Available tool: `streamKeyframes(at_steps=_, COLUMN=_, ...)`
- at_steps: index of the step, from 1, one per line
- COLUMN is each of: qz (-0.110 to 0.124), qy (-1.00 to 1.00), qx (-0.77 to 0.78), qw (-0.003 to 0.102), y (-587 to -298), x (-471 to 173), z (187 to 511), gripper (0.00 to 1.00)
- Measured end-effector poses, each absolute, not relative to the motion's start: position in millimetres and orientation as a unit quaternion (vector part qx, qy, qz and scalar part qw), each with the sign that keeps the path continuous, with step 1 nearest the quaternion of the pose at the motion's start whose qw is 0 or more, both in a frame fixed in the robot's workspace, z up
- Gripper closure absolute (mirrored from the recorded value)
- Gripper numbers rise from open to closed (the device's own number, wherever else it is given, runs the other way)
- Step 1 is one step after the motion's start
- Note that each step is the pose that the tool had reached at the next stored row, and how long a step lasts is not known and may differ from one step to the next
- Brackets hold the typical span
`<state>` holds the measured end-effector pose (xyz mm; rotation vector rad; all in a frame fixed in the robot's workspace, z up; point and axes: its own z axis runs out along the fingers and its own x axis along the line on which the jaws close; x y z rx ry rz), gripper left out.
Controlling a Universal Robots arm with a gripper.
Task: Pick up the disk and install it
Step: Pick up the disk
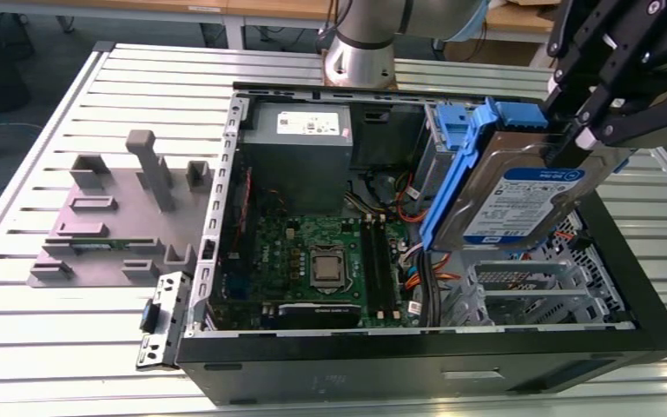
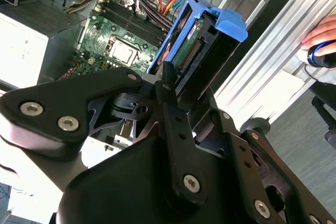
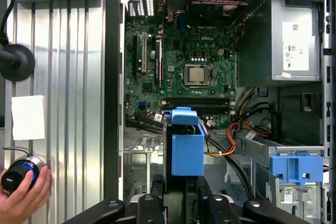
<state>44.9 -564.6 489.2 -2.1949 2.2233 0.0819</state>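
Fingers [image 1: 568, 146] clamped on the disk [image 1: 527, 198], gripping it by its upper edge; the grip looks firm, with no gap showing at the edge.

Disk is off the counter [image 1: 67, 347] and hangs over the open case [image 1: 646, 321], at the exterior view's right; it stands on edge and tilted, label facing the exterior camera, blue rails [image 1: 458, 178] towards the board [image 1: 310, 248]; in the first wrist view the near rail [image 3: 187, 153] hides the disk's body.

Reason for the edge-on hold, as I judge it: the rails stay free of my fingers, so they can slide into the metal cage [image 1: 542, 282] below.

Disk is not seated; its lower end is near the cage, though I cannot tell whether it touches.

Power supply [image 1: 299, 139] sits well apart, at the far corner; a blue clip [image 3: 295, 167] without a drive stands just beside the cage.

Task stands at carrying: disk picked up, not installed.
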Motion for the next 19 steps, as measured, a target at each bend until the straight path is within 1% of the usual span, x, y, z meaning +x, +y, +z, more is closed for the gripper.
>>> streamKeyframes(at_steps=19, qz=0.026, qy=0.712, qx=-0.702, qw=0.008, y=-572, x=55, z=487, gripper=0.65)
